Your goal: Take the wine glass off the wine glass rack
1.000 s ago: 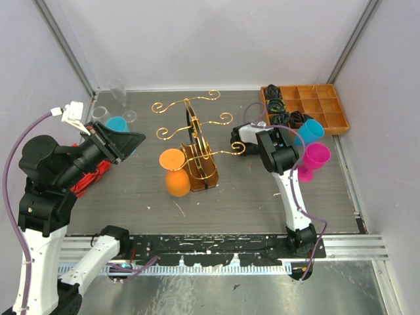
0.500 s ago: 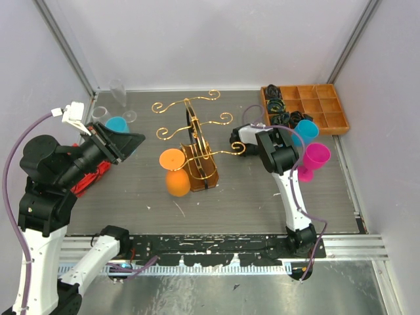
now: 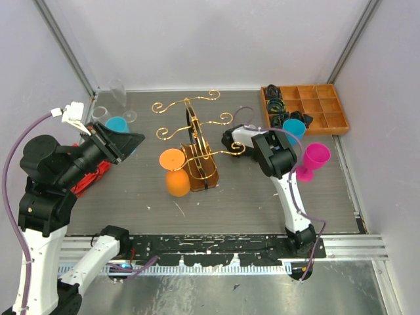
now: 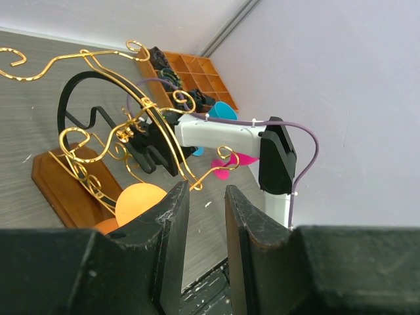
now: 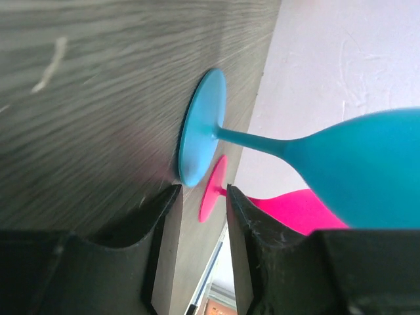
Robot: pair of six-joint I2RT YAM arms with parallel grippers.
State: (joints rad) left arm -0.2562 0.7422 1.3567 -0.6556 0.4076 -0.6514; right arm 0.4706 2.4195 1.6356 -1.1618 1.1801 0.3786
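The gold wire wine glass rack [image 3: 197,161] stands mid-table on its brown wooden base [image 4: 62,180]. An orange wine glass [image 3: 172,159] hangs upside down on its left side and also shows in the left wrist view [image 4: 138,203]. My left gripper [image 3: 134,139] is open and empty, raised to the left of the rack and apart from it; its fingers frame the rack in its own view [image 4: 205,190]. My right gripper [image 5: 201,191] is open and empty. It faces the foot of a blue wine glass [image 5: 200,131] standing on the table. Its fingers are hidden under the arm in the top view.
A blue glass [image 3: 294,126] and a pink glass [image 3: 314,157] stand right of my right arm. A compartmented wooden tray [image 3: 325,105] with black items sits at the back right. Another blue glass [image 3: 117,123], clear glasses [image 3: 118,92] and a red object [image 3: 92,177] are at the left.
My right arm's forward end has shifted left toward the rack, and the blue glass on the right now shows further left. My left arm has not moved.
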